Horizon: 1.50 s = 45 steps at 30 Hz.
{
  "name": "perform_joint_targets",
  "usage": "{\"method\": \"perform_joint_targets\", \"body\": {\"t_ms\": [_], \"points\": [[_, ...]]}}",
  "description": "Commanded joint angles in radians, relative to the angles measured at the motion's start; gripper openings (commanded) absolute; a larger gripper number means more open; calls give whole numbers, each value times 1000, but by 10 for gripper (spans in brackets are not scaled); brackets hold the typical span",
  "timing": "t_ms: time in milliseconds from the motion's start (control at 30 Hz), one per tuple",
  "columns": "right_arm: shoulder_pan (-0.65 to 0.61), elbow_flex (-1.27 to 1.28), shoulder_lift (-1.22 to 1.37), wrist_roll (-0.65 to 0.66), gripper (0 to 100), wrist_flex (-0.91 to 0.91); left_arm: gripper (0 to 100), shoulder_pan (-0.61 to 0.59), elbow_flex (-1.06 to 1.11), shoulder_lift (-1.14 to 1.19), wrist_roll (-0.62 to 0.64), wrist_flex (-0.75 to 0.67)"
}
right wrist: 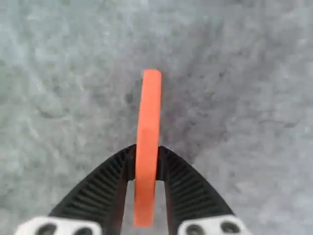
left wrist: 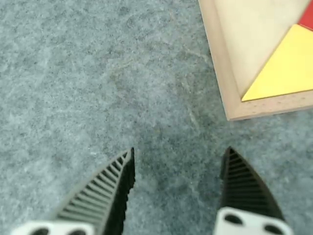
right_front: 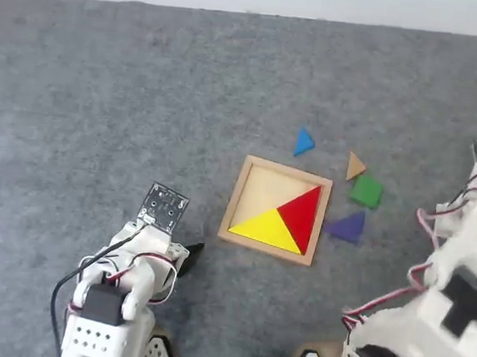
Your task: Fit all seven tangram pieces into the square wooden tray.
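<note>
Clamping the orange tangram piece edge-on in my right pincer, over mat away from the wooden tray; left pincer released beside the tray. Risk: narrow grip lets piece pivot, snagging tray rim.

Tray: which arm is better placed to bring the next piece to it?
Right, probably. The right gripper is shut on an orange piece, so it need only carry it to the tray. The left gripper is open and empty by the tray's corner, across the tray from the loose pieces.
</note>
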Motion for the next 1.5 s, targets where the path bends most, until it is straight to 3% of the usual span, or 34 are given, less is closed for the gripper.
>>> {"method": "perform_joint_targets", "body": {"t_ms": [0,133,300,533,733,1100,1467], "points": [[-31,187,-346,-21,8,-108,280,9,-12,-17,6,5],[-90,313,-483,-11,8,-194,280,8,-12,-17,6,5],[-94,328,-394,-5,9,-262,280,8,-12,-17,6,5],[-44,347,-288,109,10,-394,280,8,-12,-17,6,5],[-36,437,-291,72,156,-532,280,8,-12,-17,6,5],[-41,463,-320,68,133,-532,280,8,-12,-17,6,5],[48,445,-321,66,133,-544,280,8,-12,-17,6,5]]}}
